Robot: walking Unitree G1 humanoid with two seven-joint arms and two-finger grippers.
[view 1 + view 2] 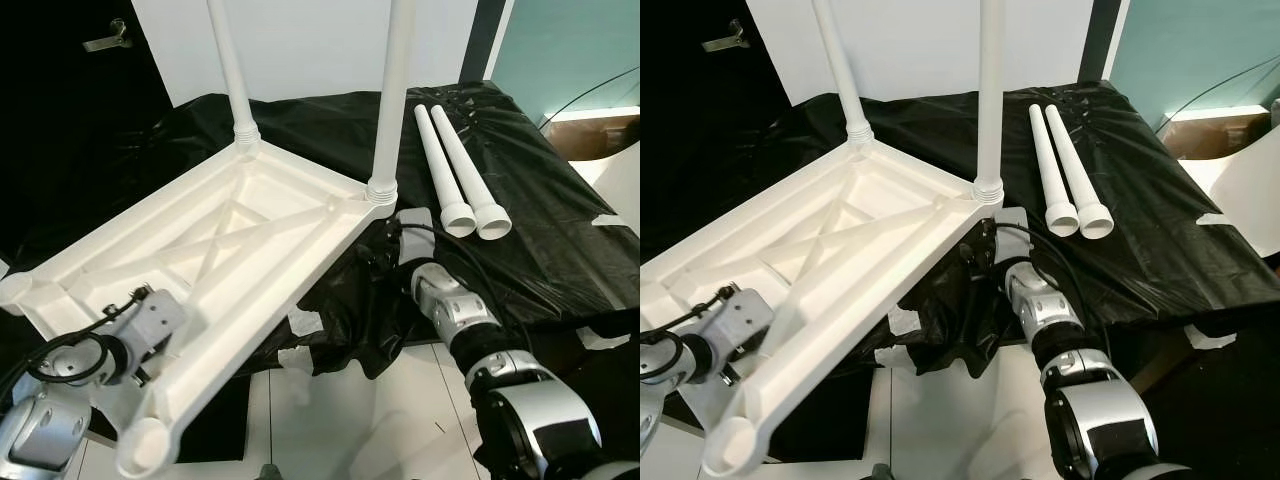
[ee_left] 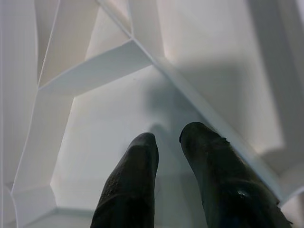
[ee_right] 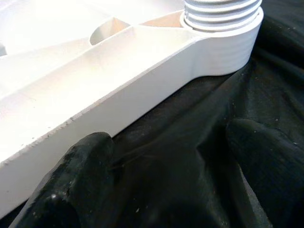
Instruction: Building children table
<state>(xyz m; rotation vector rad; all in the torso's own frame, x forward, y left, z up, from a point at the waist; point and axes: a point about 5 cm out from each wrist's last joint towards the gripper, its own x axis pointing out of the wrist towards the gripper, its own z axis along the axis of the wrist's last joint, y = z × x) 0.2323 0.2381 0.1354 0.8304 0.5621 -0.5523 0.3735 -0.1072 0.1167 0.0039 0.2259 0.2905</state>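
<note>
The white plastic table top [image 1: 250, 240] lies upside down and tilted, its far edge resting on the black-covered surface. Two white legs [image 1: 232, 70] [image 1: 392, 90] stand screwed into its far corners. The near corner socket [image 1: 148, 445] is bare. Two loose legs [image 1: 455, 165] lie side by side on the black sheet to the right. My left gripper [image 2: 170, 135] presses its fingers, nearly together with nothing between them, against the ribbed underside near the front left. My right gripper [image 3: 175, 142] is open wide beside the rim, below the right leg's corner, one finger [image 3: 90, 161] touching the rim.
A black plastic sheet [image 1: 540, 230] covers the work surface, its front edge taped and hanging over white floor tiles [image 1: 380, 420]. A cardboard box [image 1: 590, 135] stands at the far right. A dark door with a handle [image 1: 105, 40] is at the back left.
</note>
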